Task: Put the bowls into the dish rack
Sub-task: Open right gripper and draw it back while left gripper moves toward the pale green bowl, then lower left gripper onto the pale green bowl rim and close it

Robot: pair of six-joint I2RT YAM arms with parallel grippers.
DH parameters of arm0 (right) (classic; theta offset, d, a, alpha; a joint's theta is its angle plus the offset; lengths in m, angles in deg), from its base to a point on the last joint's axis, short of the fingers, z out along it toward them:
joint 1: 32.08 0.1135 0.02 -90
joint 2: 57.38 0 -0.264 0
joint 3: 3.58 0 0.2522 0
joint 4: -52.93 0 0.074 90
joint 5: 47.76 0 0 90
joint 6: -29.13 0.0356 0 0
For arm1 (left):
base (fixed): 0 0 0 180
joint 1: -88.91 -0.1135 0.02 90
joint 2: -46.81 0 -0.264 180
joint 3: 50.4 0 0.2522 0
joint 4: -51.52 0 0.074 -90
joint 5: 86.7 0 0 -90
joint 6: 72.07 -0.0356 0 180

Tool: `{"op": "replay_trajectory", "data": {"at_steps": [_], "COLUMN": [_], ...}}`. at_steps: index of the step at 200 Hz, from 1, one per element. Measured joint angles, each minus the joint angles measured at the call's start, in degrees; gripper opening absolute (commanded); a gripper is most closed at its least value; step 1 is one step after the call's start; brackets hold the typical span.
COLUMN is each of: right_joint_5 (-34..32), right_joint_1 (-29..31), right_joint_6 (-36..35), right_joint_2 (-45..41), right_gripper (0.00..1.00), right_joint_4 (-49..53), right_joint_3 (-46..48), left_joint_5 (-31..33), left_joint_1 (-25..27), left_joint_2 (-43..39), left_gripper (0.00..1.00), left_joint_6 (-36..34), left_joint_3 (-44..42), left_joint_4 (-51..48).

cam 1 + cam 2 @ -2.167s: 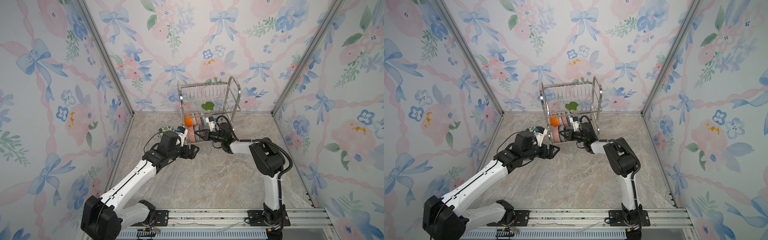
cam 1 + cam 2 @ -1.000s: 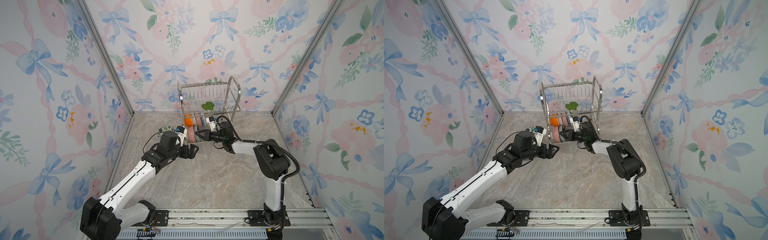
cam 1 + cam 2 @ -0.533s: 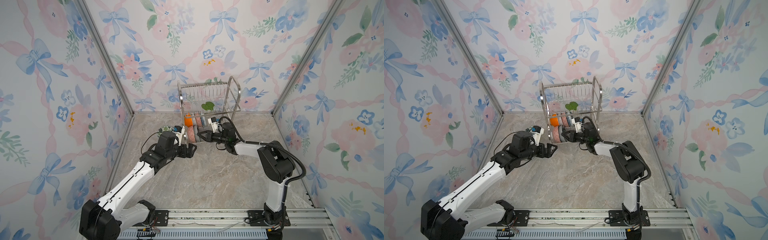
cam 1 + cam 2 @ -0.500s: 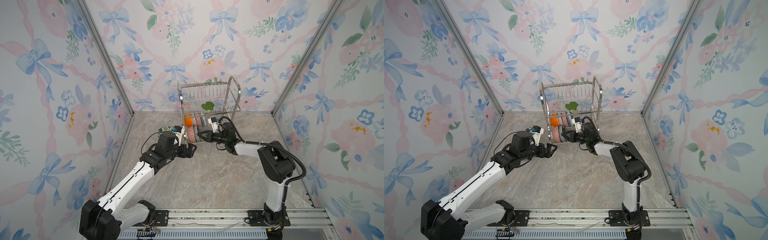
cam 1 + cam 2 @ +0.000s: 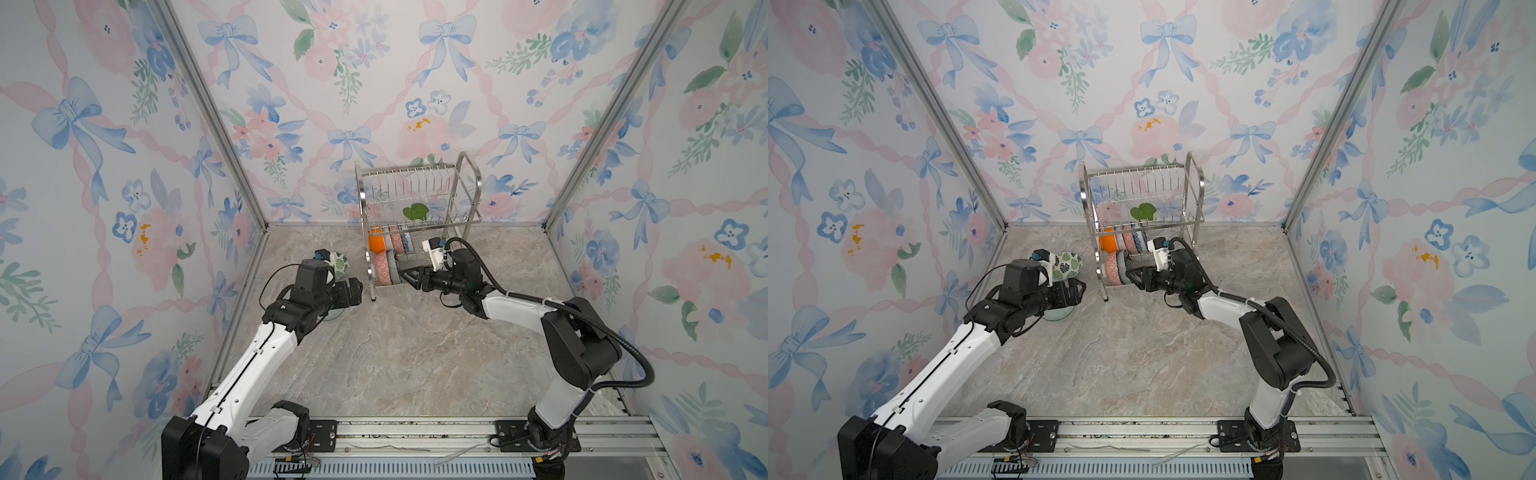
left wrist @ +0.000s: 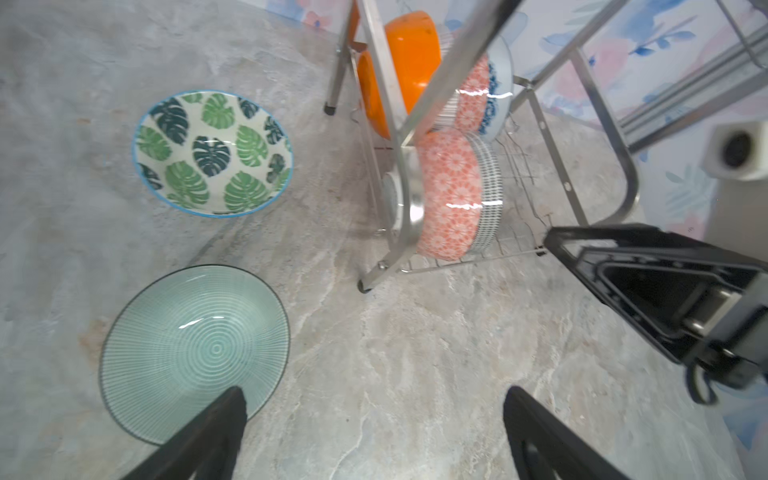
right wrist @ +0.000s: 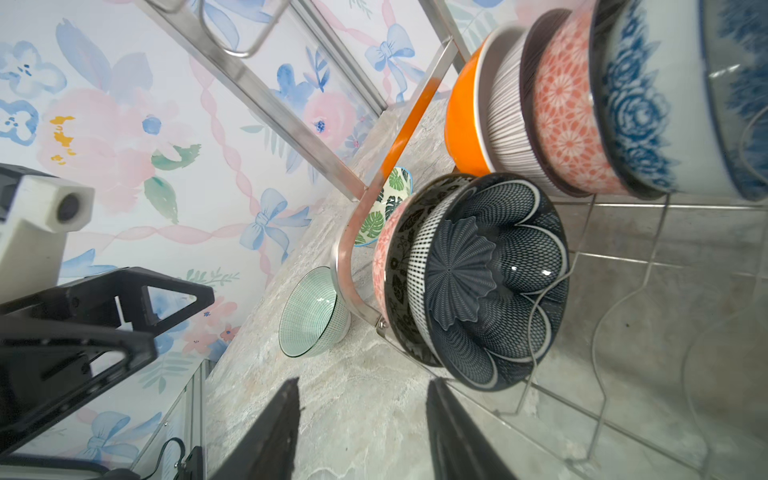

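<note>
The dish rack [image 5: 467, 195] [image 5: 1196, 183] stands at the back centre. Its lower tier holds several bowls [image 5: 388, 253] [image 5: 1119, 253] on edge. Frontmost is a dark blue flower bowl [image 7: 494, 282], behind it a coral one with a dark patterned inside. My right gripper [image 5: 405, 274] [image 5: 1133, 276] [image 7: 361, 399] is open and empty just in front of that bowl, one fingertip [image 7: 434, 388] close to its rim. A green-leaf bowl [image 6: 212, 153] [image 5: 1068, 264] and a teal striped bowl [image 6: 195, 353] [image 5: 1059, 313] sit on the table left of the rack. My left gripper [image 6: 374, 395] [image 5: 356, 286] hovers open beside the teal bowl.
The rack's steel leg [image 6: 365, 286] stands between the two grippers. The back wall is right behind the rack, and the left wall is close to the two loose bowls. Marble tabletop [image 5: 395, 365] stretches toward the front rail.
My right gripper's jaws have opened in front of the dark blue flower bowl, which stands in the rack. My left gripper has drawn back leftward, away from the rack.
</note>
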Motion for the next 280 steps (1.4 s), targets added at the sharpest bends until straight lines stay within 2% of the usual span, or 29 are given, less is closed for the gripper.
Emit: {"op": "replay_trajectory", "data": {"at_steps": [22,53,60,92,115,159,173,214,238,250,269,280], "right_joint_5": [-4.4,-12.3,-13.5,-19.2,-23.6,-28.2,-28.5,-28.5,-28.3,-28.2,-28.2,-28.2], "right_joint_1": [2.1,6.0,6.7,9.0,11.7,16.4,16.7,16.7,16.7,16.7,16.7,16.7], "right_joint_6": [-5.0,-12.0,-13.1,-16.9,-19.8,-23.8,-24.1,-24.5,-24.4,-24.4,-24.4,-24.4], "right_joint_2": [-5.6,-12.3,-13.2,-16.0,-16.6,-16.6,-16.6,-16.6,-16.6,-16.6,-16.6,-16.7], "right_gripper": [0.70,1.00,0.96,0.96,0.96,0.96,0.96,0.97,0.97,0.97,0.96,0.96], "right_joint_4": [6.1,14.9,16.3,22.1,25.6,29.2,29.5,29.6,29.6,29.6,29.6,29.6], "right_joint_3": [0.2,0.2,0.2,0.2,0.2,-0.2,-0.3,-0.4,-0.4,-0.4,-0.4,-0.4], "left_joint_5": [0.9,0.4,-0.3,-4.1,-5.8,-7.9,-7.9,-9.2,-9.0,-8.8,-8.5,-8.3], "left_joint_1": [-4.5,-11.1,-12.8,-20.5,-22.9,-22.9,-22.9,-22.9,-22.3,-21.9,-21.2,-20.8], "left_joint_2": [-0.9,-1.3,-0.5,5.2,7.8,8.4,8.6,8.7,9.4,9.7,10.9,11.8], "left_gripper": [0.98,0.98,0.98,0.98,0.96,0.84,0.76,0.63,0.61,0.54,0.51,0.45], "left_joint_6": [1.0,2.5,2.9,4.5,5.2,5.9,6.3,9.3,10.0,10.2,10.4,10.6], "left_joint_3": [-0.1,-1.6,-1.9,-4.7,-6.8,-10.6,-11.7,-13.8,-13.8,-13.8,-13.8,-13.8], "left_joint_4": [-2.0,-2.1,-2.1,-2.4,-2.4,-0.1,0.2,3.3,4.9,5.4,6.3,6.5]}}
